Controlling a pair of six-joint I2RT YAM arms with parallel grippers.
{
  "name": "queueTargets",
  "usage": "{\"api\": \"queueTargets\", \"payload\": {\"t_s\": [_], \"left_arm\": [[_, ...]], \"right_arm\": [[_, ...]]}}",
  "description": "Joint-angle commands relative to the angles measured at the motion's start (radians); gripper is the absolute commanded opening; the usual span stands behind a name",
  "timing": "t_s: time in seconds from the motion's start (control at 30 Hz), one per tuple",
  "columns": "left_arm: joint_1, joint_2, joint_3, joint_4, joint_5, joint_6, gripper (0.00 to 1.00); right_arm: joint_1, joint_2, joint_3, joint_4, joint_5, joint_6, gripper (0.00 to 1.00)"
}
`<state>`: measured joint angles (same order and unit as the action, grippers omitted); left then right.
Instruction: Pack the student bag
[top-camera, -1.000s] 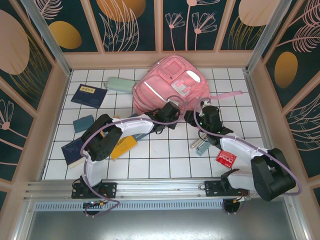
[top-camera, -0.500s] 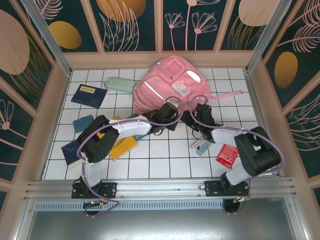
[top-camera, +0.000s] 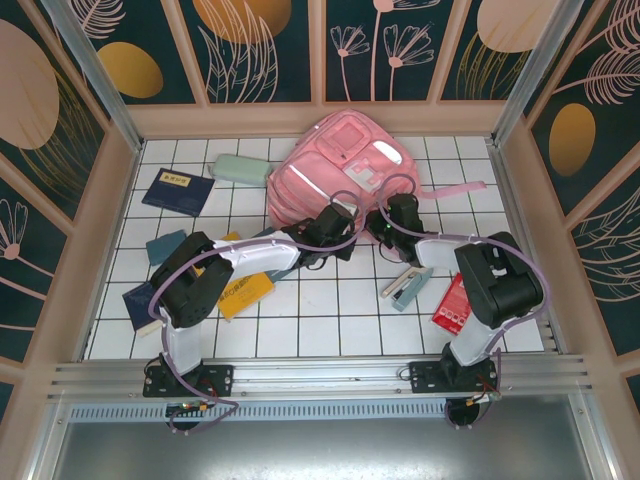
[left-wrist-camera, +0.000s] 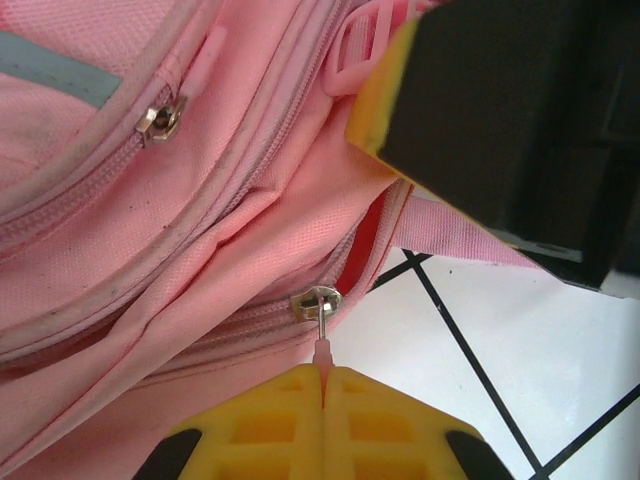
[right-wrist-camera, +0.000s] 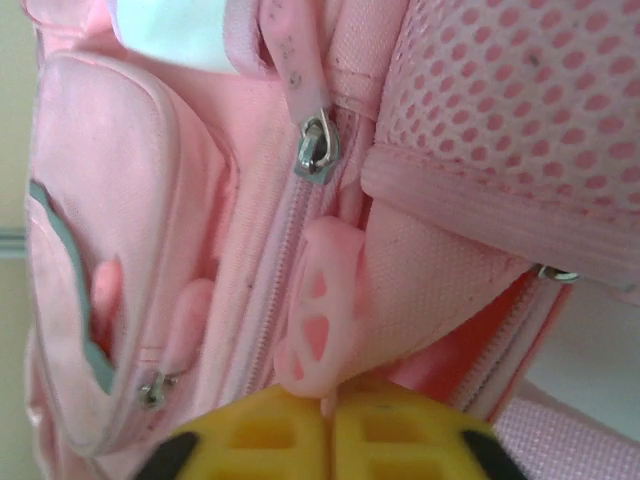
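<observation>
We read no words anywhere; the yellow label (top-camera: 174, 181) on the dark blue book (top-camera: 186, 198) is too small for us.

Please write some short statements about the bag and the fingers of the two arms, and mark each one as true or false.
1. The left fingers are shut on a zipper pull of the student bag. True.
2. The right fingers stand wide open. False: they are shut on a pink rubber tab of the bag.
3. The mint-green pencil case lies on the table beside the bag. True.
4. The student bag stands upright. False: it lies flat on the table.
</observation>
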<state>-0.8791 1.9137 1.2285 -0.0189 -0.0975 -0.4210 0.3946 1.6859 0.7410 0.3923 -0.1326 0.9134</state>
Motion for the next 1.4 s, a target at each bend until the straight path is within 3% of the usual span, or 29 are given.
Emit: {"api": "queueTargets", "payload": {"t_s": [0.0,0.2,0.57,0.73,0.77,0.8,0.83,0.9,1.2,1.37], "left_arm": [[-0.003,-0.059,-0.012,-0.010,-0.040,-0.015,0.00],[0.028,-0.067,-0.036,-0.076,-0.154,-0.027,0.00],[0.157,-0.173,-0.141,-0.119,-0.223,-0.035,0.00],[0.170,-0.193,-0.134,-0.118,-0.211,-0.020,0.00],[0.169,-0.191,-0.132,-0.107,-0.178,-0.013,0.00],[0.170,-0.191,-0.132,-0.091,-0.143,-0.009,0.00],[0.169,-0.191,-0.131,-0.078,-0.117,-0.012,0.00],[0.169,-0.191,-0.129,-0.063,-0.091,-0.018,0.00],[0.167,-0.196,-0.165,0.023,0.042,-0.043,0.00],[0.156,-0.241,-0.185,0.049,0.078,-0.046,0.00]], "right_arm": [[-0.034,-0.036,0.029,-0.058,0.076,-0.040,0.00],[-0.112,-0.103,0.024,-0.123,0.079,-0.119,0.00],[-0.287,-0.147,0.055,-0.185,0.086,-0.231,0.00],[-0.393,-0.129,0.073,-0.161,0.003,-0.236,0.00],[-0.396,-0.132,0.070,-0.147,-0.029,-0.241,0.03],[-0.393,-0.139,0.066,-0.142,-0.038,-0.243,0.15],[-0.384,-0.150,0.063,-0.142,-0.044,-0.245,0.31],[-0.353,-0.178,0.058,-0.164,-0.039,-0.251,0.47],[-0.077,-0.434,-0.106,-0.246,0.143,-0.141,0.54],[0.085,-0.457,-0.176,-0.228,0.217,-0.043,0.54]]}}
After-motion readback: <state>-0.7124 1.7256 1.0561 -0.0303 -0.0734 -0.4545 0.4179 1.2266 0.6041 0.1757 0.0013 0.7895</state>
